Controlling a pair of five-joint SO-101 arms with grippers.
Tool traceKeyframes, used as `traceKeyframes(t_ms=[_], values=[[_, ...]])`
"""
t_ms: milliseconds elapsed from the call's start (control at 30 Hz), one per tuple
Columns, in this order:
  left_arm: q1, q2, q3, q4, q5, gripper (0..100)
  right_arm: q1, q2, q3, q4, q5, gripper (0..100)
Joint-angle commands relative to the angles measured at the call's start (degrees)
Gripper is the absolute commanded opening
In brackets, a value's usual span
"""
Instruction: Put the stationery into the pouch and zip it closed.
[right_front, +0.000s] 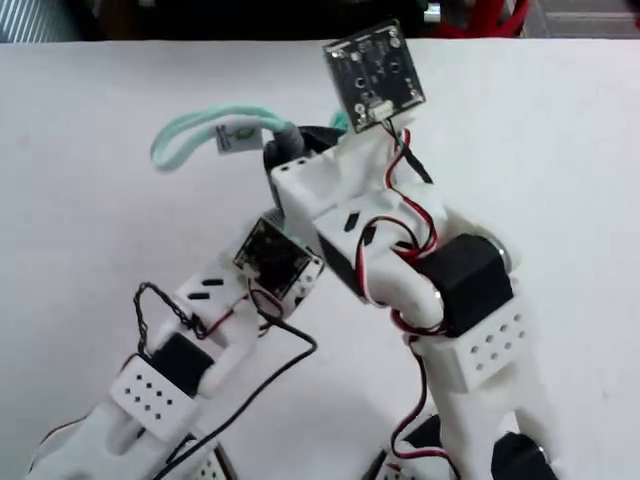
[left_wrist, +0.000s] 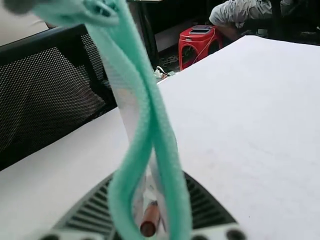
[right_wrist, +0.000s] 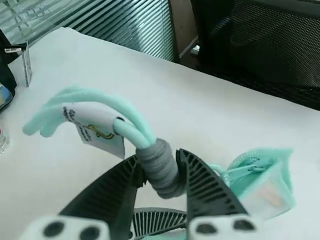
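Pouch (right_wrist: 260, 182) fabric is mint and finely woven, with a matching zip (right_wrist: 245, 167) along its upper edge. It is held up off the smooth white bench (right_front: 540, 130) between the left fingers, just beside the right fingers (right_wrist: 184, 162). Those black, ribbed, wedge-shaped fingers are nearly closed, clamped around a grey ribbed collar (right_wrist: 157, 167). From the collar a mint cord strap (right_wrist: 75, 102) loops away across the bench, carrying a flat white tag (right_wrist: 97, 131).

In the high view the white plastic left arm (right_front: 190, 340) and right arm (right_front: 470, 330) meet over the pouch and cover nearly all of it.

In the left wrist view the pouch, seen edge-on close to the lens, runs down between the left fingers (left_wrist: 192, 190). It hides the tips. A small copper-coloured cylinder (left_wrist: 149, 224) sits low between them; what it is cannot be made out.
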Motion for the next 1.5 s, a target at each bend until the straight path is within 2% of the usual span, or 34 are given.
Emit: traceKeyframes(t_ms=[0,167,367,467,767,833,1000,1100,1200,1300,1467], values=[[0.0,1.2,-0.4,-0.3,0.1,2,-8.0,1.6,-8.4,3.3,1.5,1.8],[0.1,5.4,-1.4,-0.8,-0.1,2,-12.9,6.7,-17.1,7.4,3.1,1.8],[-0.7,22.7,-10.6,-0.5,-1.1,2,-15.3,13.1,-24.4,13.0,3.3,1.8],[-0.9,29.1,-13.9,-0.7,-1.1,2,-15.3,15.1,-27.5,16.6,6.2,1.8],[-0.9,31.2,-18.3,-0.4,-1.6,2,-16.0,17.7,-29.5,18.7,6.6,1.8],[-0.9,31.2,-18.5,-0.3,-3.9,2,-16.7,18.2,-29.8,18.5,6.9,1.8],[-0.9,31.3,-18.5,1.4,-5.7,2,-18.9,18.8,-29.8,18.6,12.6,1.8],[-0.9,31.3,-18.5,2.5,-5.8,2,-22.5,18.2,-30.0,19.5,20.7,1.8],[-0.9,31.8,-18.6,3.3,-5.8,2,-26.7,17.1,-30.8,20.3,25.7,1.8],[-0.9,35.6,-20.3,3.3,-6.0,2,-30.5,16.7,-31.2,20.3,28.6,1.8],[-0.9,45.0,-26.5,5.0,-8.9,2,-32.0,17.0,-30.8,20.3,31.2,1.8]])
